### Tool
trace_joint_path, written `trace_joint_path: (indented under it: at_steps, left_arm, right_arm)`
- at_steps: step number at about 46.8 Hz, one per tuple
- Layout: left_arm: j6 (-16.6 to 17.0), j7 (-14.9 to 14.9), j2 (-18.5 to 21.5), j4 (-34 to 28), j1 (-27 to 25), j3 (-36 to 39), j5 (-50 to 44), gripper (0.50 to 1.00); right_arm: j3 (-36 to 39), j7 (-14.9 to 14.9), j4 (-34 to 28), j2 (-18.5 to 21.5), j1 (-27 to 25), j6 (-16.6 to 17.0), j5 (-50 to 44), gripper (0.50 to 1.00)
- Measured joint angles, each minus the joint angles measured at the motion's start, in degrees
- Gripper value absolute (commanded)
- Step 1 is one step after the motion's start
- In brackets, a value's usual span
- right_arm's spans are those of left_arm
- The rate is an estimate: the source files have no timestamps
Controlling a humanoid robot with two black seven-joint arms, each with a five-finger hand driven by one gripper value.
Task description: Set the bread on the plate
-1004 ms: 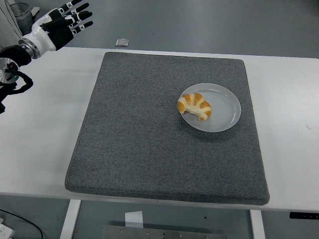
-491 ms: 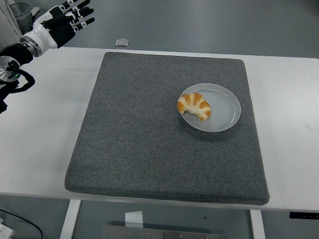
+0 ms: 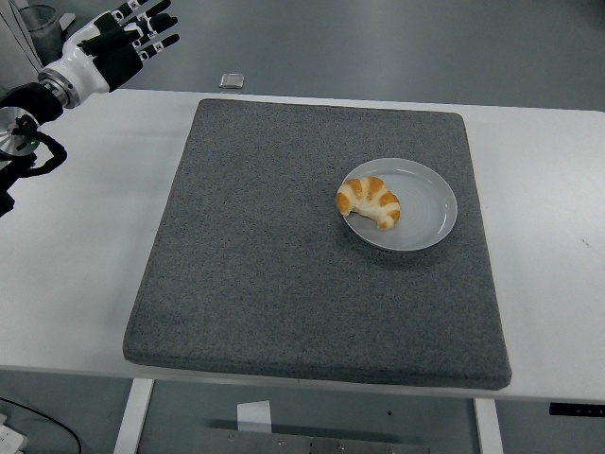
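A golden croissant-shaped bread (image 3: 370,202) lies on the left part of a round grey plate (image 3: 425,218). The plate rests on the right half of a dark grey mat (image 3: 265,265). My left hand (image 3: 132,36) is raised at the top left corner, far from the plate, with its fingers spread and nothing in them. The right arm is out of view.
The mat covers most of the white table (image 3: 76,246). A small silvery object (image 3: 232,80) lies on the floor beyond the table's far edge. A pale container (image 3: 38,21) stands at the top left corner.
The left hand rose slightly and moved slightly to the right. The bread and the plate have not moved.
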Motion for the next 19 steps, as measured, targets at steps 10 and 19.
trace_joint_path:
  at_steps: [10, 19]
  left_arm:
    - [-0.1, 0.0, -2.5, 0.0, 0.0, 0.0, 0.0, 1.0]
    - [0.2, 0.0, -3.6, 0.3, 0.0, 0.0, 0.0, 1.0]
  right_arm:
    - [0.0, 0.0, 0.0, 0.0, -0.1, 0.0, 0.0, 0.932]
    - [0.0, 0.0, 0.0, 0.0, -0.2, 0.0, 0.0, 0.932]
